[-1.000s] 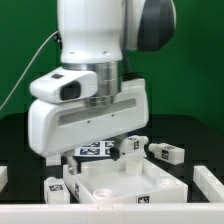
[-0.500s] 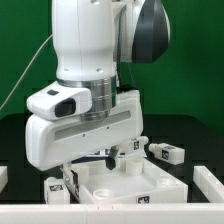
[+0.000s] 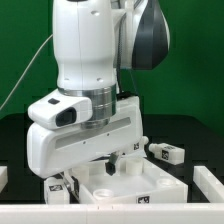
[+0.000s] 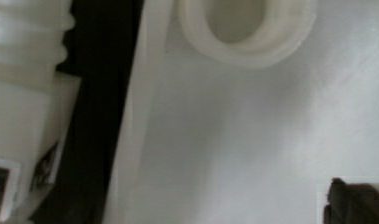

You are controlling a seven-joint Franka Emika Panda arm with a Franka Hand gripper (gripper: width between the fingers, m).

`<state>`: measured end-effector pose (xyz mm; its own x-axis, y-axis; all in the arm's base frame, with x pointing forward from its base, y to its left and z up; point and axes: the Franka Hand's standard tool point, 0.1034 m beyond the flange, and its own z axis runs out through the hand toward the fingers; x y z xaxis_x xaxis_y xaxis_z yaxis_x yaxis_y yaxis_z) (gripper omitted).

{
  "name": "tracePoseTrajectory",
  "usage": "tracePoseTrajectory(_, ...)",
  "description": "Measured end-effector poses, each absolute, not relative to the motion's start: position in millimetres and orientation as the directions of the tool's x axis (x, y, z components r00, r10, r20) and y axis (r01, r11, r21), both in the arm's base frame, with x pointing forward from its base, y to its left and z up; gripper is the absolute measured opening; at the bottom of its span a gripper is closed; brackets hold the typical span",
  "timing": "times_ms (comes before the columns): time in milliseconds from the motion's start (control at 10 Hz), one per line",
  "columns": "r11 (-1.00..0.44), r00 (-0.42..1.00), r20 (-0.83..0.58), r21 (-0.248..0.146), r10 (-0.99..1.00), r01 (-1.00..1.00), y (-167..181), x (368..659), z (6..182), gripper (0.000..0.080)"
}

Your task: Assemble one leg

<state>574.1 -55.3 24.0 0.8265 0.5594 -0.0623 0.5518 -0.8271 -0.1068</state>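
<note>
My gripper [image 3: 108, 165] hangs low over the left wall of the large white tray-like body [image 3: 140, 185]; the wide white hand hides most of the fingers. In the wrist view the body's flat white face [image 4: 239, 130] fills the picture, with a raised round ring [image 4: 248, 25] on it, and one dark fingertip [image 4: 360, 200] shows at the edge with the body's left wall between the jaws. One leg [image 3: 166, 153], a stubby white post with a tag, lies at the exterior view's right. Another leg [image 3: 57, 187] lies at the left by the body's corner.
A white tagged part [image 3: 135, 147] lies just behind the body next to the hand. White pieces sit at the far left [image 3: 4, 177] and far right [image 3: 210, 182] edges of the black table. A green backdrop stands behind.
The hand has come down and turned a little toward the body. The tags that showed under it a second ago are now covered.
</note>
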Motion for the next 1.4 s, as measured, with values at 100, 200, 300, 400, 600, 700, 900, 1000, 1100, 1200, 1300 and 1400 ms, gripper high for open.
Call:
tracePoseTrajectory(100,-0.827,0.827,-0.058,-0.103,0.560,0.553,-55,574,23.0,0.0649)
tracePoseTrajectory(200,-0.827,0.827,-0.058,-0.103,0.560,0.553,-55,575,23.2,0.0649)
tracePoseTrajectory(300,-0.827,0.827,-0.058,-0.103,0.560,0.553,-55,575,23.2,0.0524)
tracePoseTrajectory(400,-0.827,0.827,-0.058,-0.103,0.560,0.553,-55,575,23.1,0.0386)
tracePoseTrajectory(600,-0.827,0.827,-0.058,-0.103,0.560,0.553,-55,575,23.1,0.0250)
tracePoseTrajectory(700,-0.827,0.827,-0.058,-0.103,0.559,0.552,-55,575,23.3,0.0079)
tracePoseTrajectory(900,-0.879,0.879,-0.062,-0.095,0.473,0.467,-54,576,25.4,0.0051)
tracePoseTrajectory(1000,-0.928,0.928,-0.073,-0.100,0.366,0.358,-53,577,26.6,0.0051)
tracePoseTrajectory(1100,-0.966,0.965,-0.096,-0.105,0.244,0.234,-49,578,27.2,0.0051)
tracePoseTrajectory(1200,-0.986,0.980,-0.137,-0.110,0.143,0.129,-44,579,27.9,0.0051)
tracePoseTrajectory(1300,-0.988,0.984,-0.124,-0.106,0.125,0.112,-40,583,28.2,0.0051)
tracePoseTrajectory(1400,-0.994,0.991,-0.125,-0.100,0.053,0.040,-29,585,28.3,0.0051)
